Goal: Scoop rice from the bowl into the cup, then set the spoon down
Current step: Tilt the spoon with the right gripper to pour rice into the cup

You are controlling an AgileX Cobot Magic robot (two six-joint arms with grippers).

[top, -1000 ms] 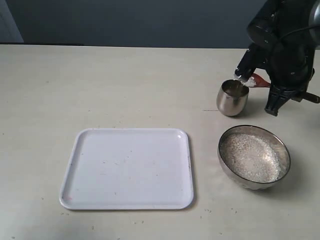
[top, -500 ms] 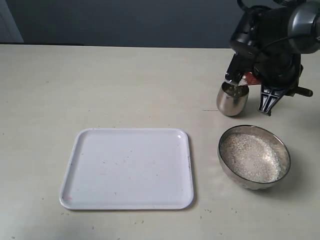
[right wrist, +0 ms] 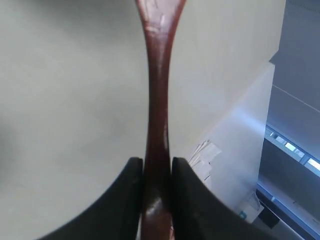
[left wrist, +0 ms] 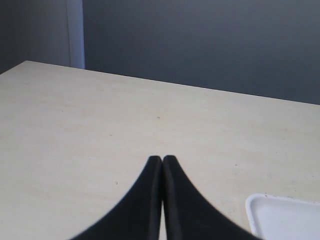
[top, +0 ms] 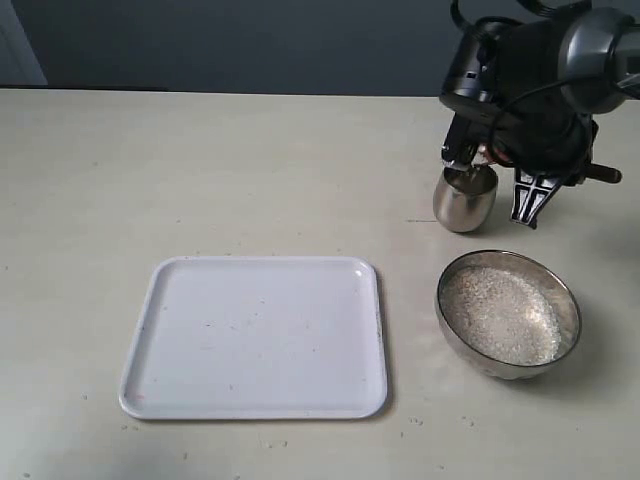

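the right claw [right wrist: 157,165] pinches the spoon [right wrist: 157,100] by its slim handle and holds it over the cup [top: 465,200], near the bowl [top: 455,345] of rice [top: 500,315]. the glossy wood looks light, stiff and slippery, so a firm mid-handle grip suits it. the left claw [left wrist: 162,159] is closed on nothing above the bench [left wrist: 75,115].

Wide shiny metal bowl [top: 468,358], filled with pale white rice [top: 500,312], stands on the counter [top: 250,170] near the small upright steel cup [top: 464,202], above whose mouth the right hand [right wrist: 156,162] clamps the glossy reddish-brown wooden spoon [right wrist: 156,115] by its handle.
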